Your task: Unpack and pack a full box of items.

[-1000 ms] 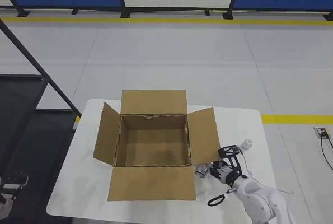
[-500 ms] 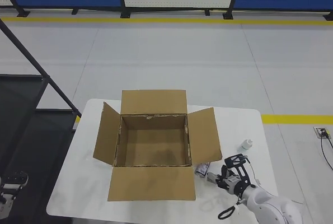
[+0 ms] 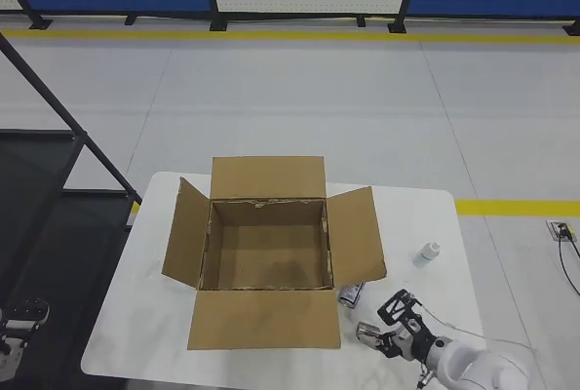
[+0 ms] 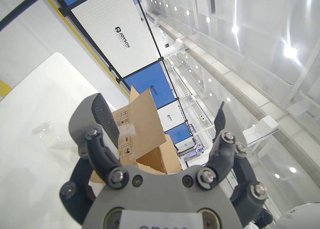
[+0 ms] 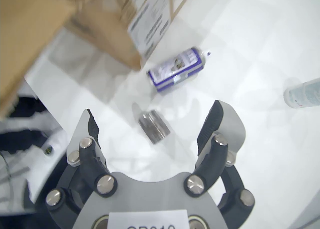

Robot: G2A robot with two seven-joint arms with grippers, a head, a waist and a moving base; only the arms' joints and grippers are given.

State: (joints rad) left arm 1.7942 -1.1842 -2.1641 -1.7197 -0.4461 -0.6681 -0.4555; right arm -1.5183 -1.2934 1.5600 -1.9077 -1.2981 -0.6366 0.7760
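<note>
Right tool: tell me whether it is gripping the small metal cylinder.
No, the right tool is open, and the metal cylinder lies on the white table, touching neither finger.

Open cardboard box (image 3: 265, 319), seemingly empty, flaps splayed.

Wall panels (image 4: 122, 37) carry a printed logo word. The box (image 4: 145, 119) flap bears handling symbols, and its side a white label (image 5: 155, 22), blurred. Carton (image 5: 176, 69) and bottle (image 5: 302, 94) print is unreadable.
</note>
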